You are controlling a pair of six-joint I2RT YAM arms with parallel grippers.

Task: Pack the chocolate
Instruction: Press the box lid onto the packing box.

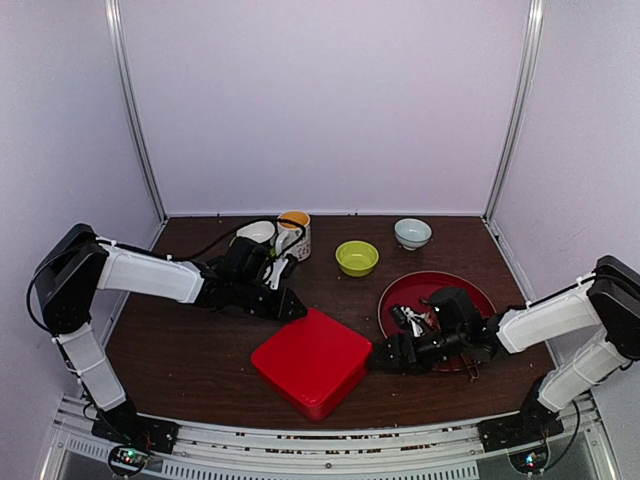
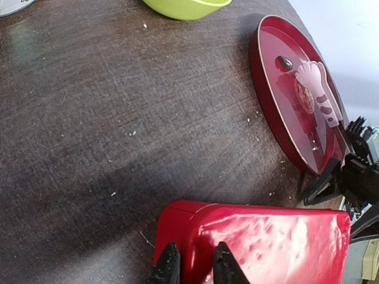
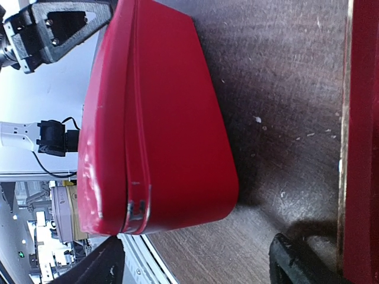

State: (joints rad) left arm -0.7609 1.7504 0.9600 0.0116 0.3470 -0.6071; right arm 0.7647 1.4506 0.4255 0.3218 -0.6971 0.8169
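One red box, lid down, sits mid-surface between the two arms. Left jaws are nearly together, pinching the box's far-left corner rim; red shows between the fingertips. Right jaws are spread wide, just off the box's right corner, with nothing between them. A red plate lies right of the box, partly under the right arm. One small dark oval chocolate lies on the plate beside a pale pink tool. Box contents hidden. Along the far edge: white cup, mug, green bowl, pale blue bowl.
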